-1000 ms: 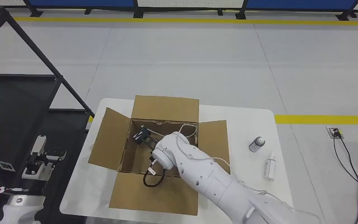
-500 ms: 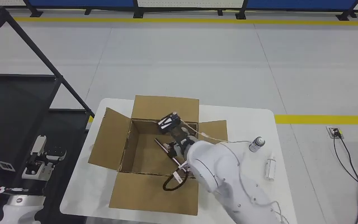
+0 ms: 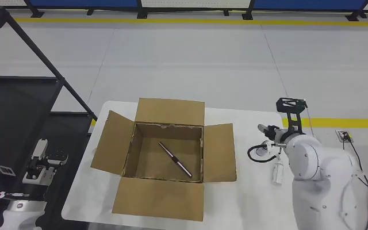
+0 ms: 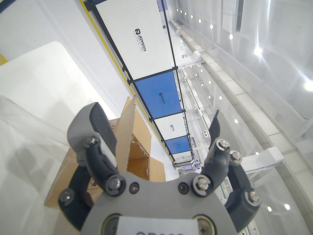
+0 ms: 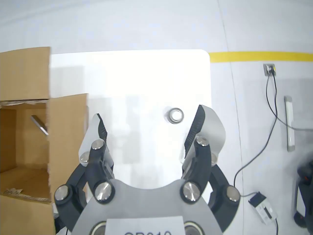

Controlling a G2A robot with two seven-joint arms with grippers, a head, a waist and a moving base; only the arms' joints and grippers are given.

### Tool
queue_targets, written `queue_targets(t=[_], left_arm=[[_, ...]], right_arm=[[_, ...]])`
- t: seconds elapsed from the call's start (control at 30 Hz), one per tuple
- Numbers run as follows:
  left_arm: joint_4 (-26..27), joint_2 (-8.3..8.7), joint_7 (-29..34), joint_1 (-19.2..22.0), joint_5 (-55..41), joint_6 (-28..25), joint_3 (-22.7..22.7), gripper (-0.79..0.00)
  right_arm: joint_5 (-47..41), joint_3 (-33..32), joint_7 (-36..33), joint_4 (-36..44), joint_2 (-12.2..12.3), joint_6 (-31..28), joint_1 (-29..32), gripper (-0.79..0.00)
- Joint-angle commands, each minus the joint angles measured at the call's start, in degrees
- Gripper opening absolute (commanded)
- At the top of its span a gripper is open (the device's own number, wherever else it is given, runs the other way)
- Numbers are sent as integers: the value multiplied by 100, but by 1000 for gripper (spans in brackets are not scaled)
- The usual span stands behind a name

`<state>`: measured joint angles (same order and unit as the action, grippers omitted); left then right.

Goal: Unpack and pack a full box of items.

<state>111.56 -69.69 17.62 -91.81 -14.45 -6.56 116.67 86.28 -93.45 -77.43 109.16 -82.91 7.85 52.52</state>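
Left jaws open, empty, right jaws open, empty, can (image 5: pixel 176 115) ahead, apart

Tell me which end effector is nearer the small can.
Right. The right end effector hangs open above the can; the left end effector is beside the cardboard box, pointing upward.
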Motion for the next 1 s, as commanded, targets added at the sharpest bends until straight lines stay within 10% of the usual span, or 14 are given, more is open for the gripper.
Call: queue_targets(t=[0.0, 0.97], left_arm=[[0, 0, 0, 0, 0, 0, 0, 0], [0, 0, 0, 0, 0, 0, 0, 0]], right_arm=[[49, -340, -107, -220, 42, -75, 80, -169], [-439, -1023, -130, -3523, 367, -902, -152, -259]])
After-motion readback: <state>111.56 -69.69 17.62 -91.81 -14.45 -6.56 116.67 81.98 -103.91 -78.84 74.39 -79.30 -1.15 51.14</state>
